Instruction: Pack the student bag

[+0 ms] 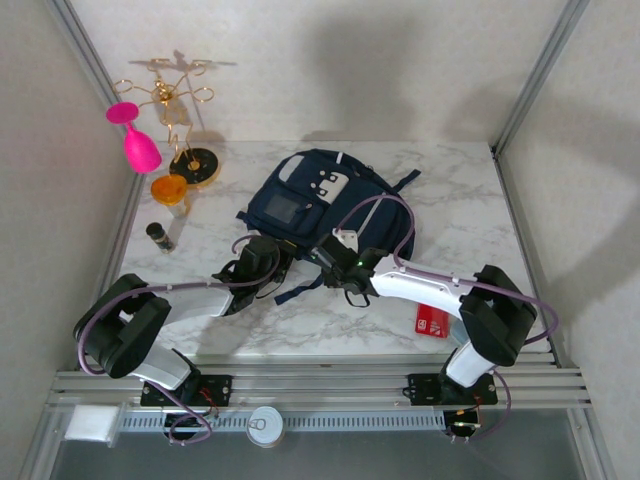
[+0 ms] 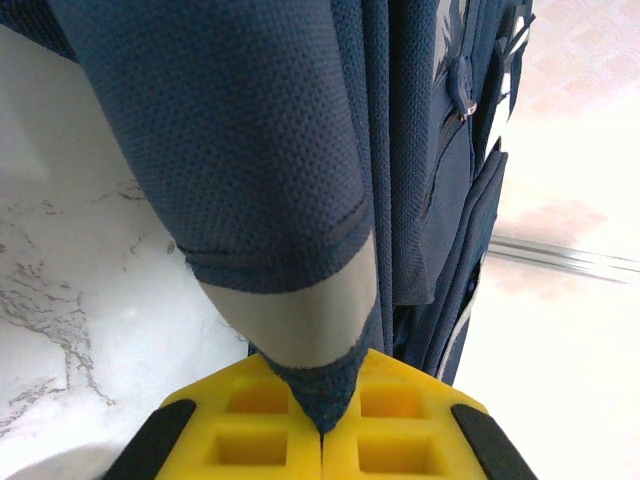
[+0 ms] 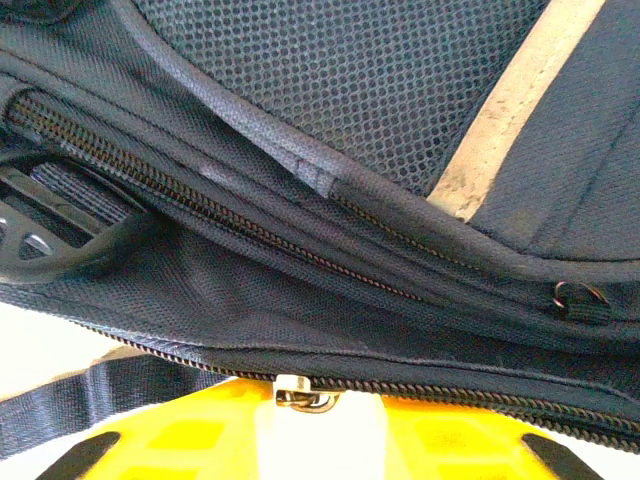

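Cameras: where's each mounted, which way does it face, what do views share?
Top external: above, behind left arm and right arm, looking down on table and student bag.
Left wrist: on the left arm, looking along left gripper, shut on bag fabric.
Right wrist: on the right arm, looking over right gripper at the bag's zipper.
Shared: the student bag.

Work cell: marble-topped table within pale panels.
A white, grey-veined table top (image 1: 470,200) is seen at centre frame, enclosed by an off-white back wall (image 1: 350,60) and side panels (image 1: 40,180). Aluminium posts (image 1: 540,75) are set at the upper corners and a slotted rail (image 1: 320,385) along the bottom. Soft shadows are cast on the back wall.
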